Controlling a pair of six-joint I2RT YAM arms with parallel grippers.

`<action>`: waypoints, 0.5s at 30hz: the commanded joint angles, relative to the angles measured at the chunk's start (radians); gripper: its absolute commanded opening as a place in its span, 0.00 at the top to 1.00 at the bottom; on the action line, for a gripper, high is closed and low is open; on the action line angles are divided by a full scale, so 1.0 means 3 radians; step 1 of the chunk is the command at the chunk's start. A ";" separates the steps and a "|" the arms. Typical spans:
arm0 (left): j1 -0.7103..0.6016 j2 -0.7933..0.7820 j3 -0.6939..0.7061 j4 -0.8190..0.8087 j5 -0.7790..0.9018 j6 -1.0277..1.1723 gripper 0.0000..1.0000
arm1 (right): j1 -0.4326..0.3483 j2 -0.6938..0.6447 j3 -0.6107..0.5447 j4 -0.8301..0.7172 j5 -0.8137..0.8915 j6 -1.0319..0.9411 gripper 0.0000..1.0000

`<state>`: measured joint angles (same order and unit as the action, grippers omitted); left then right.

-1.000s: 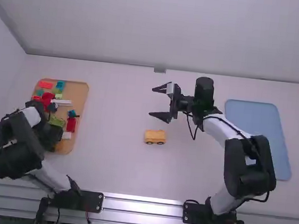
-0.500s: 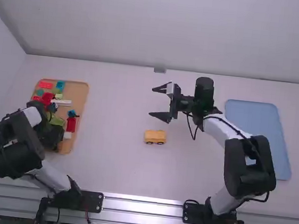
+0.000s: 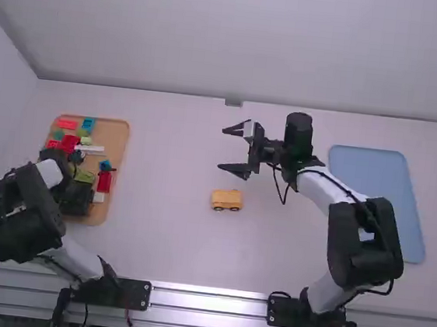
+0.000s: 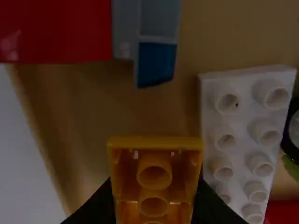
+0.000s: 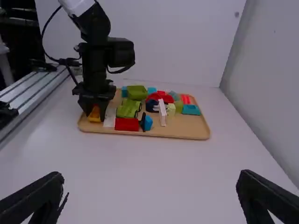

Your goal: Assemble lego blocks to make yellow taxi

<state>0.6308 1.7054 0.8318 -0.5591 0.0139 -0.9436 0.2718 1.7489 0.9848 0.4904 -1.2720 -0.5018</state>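
Your wheeled yellow taxi body [image 3: 226,200] stands on the tabletop [image 3: 155,243], toward the near edge. Assembly appears partial: your left claw [image 4: 154,200] holds a yellow block [image 4: 154,156], unfitted, at the tray's [image 3: 119,137] near end; your right claw [image 3: 222,148] gapes wide.

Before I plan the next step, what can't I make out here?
- Yellow brick, left wrist view: far side turned away, one end cut by the bottom edge.
- Red block, same view: cut by the edge.
- Tray, high view: partly behind the left arm.
- Car, high view: underside faces down.
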 commanded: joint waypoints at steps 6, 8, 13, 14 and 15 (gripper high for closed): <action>-0.0011 0.0088 -0.0027 -0.0120 0.0079 -0.0057 0.50 | -0.0011 -0.0064 0.0103 0.0008 -0.0019 0.0014 0.01; -0.0010 0.0088 -0.0028 -0.0123 0.0080 -0.0060 0.49 | -0.0005 -0.0064 0.0103 0.0009 -0.0022 0.0011 0.01; -0.0011 0.0088 -0.0027 -0.0109 0.0103 -0.0072 0.50 | -0.0010 -0.0064 0.0103 0.0009 -0.0020 0.0011 0.01; -0.0011 0.0088 -0.0027 -0.0109 0.0107 -0.0074 0.50 | -0.0011 -0.0064 0.0103 0.0009 -0.0020 0.0013 0.01; -0.0011 0.0088 -0.0027 -0.0113 0.0146 -0.0088 0.50 | -0.0011 -0.0064 0.0103 0.0009 -0.0020 0.0013 0.02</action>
<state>0.6312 1.7054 0.8322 -0.5850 0.0353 -0.9543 0.2718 1.7489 0.9848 0.4904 -1.2724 -0.5014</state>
